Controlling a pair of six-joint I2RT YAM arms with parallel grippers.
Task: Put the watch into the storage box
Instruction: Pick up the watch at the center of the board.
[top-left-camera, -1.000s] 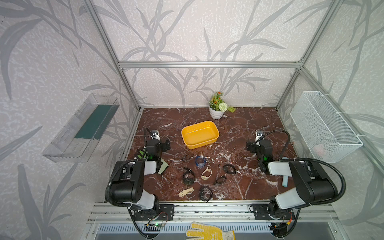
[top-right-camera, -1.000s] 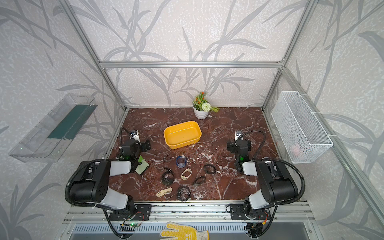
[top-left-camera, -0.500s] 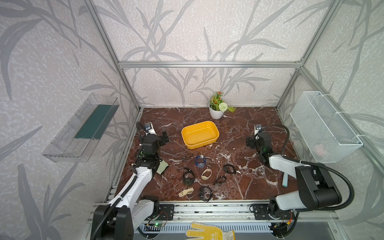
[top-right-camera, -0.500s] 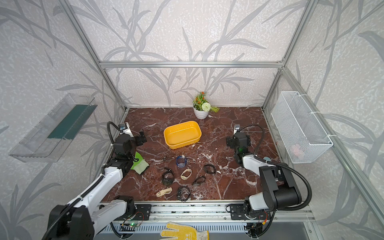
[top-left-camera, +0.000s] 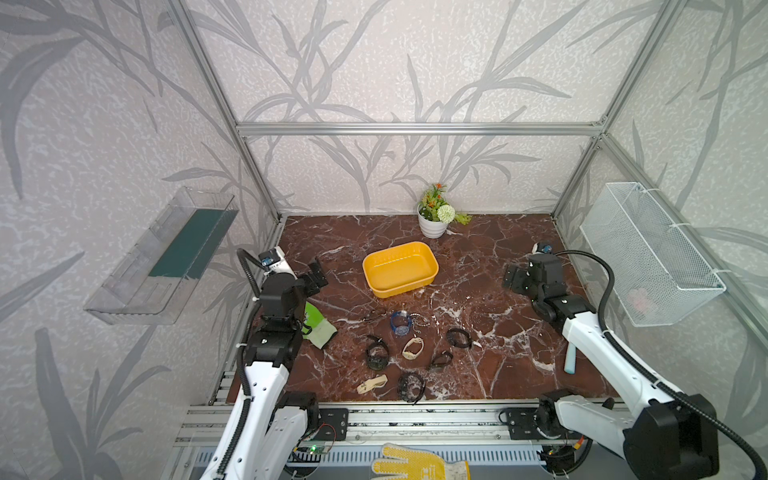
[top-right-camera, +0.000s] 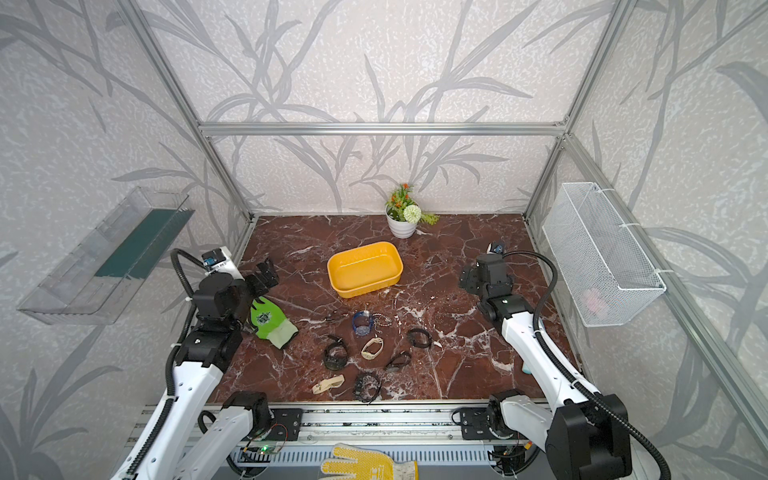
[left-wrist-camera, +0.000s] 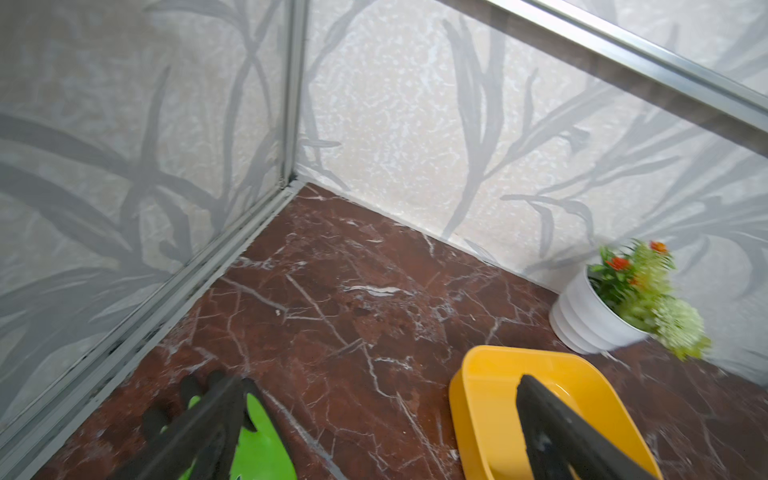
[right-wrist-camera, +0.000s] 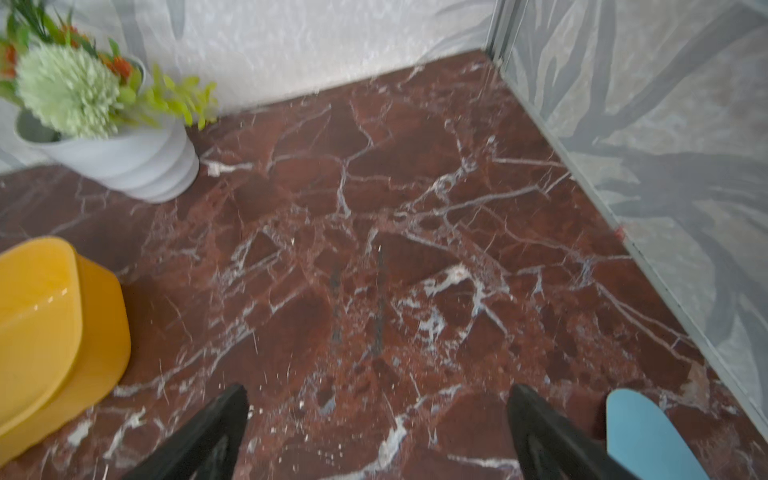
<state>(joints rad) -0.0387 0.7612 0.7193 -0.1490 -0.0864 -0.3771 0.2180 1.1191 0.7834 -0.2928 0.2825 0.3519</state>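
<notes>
The yellow storage box (top-left-camera: 400, 269) (top-right-camera: 365, 269) sits empty in the middle of the marble table. Several watches lie nearer the front: a blue watch (top-left-camera: 401, 323), a black one (top-left-camera: 377, 353), a cream one (top-left-camera: 412, 347) and others. My left gripper (top-left-camera: 316, 272) (left-wrist-camera: 380, 380) hovers open at the box's left, holding nothing. My right gripper (top-left-camera: 513, 278) (right-wrist-camera: 378, 388) hovers open at the box's right, over bare marble. Both wrist views show the box (left-wrist-camera: 498, 395) (right-wrist-camera: 41, 324) but no watch.
A green glove (top-left-camera: 318, 324) (left-wrist-camera: 257, 440) lies under the left arm. A potted plant (top-left-camera: 434, 216) stands at the back wall. A light blue object (top-left-camera: 570, 360) (right-wrist-camera: 648, 436) lies beside the right arm. A clear tray (top-left-camera: 162, 257) and a wire basket (top-left-camera: 648, 253) hang on the side walls.
Both arms have unfolded from a low, tucked pose and lifted, carrying the grippers slightly higher and farther back. Both grippers have stayed open. The watches and the box have not moved.
</notes>
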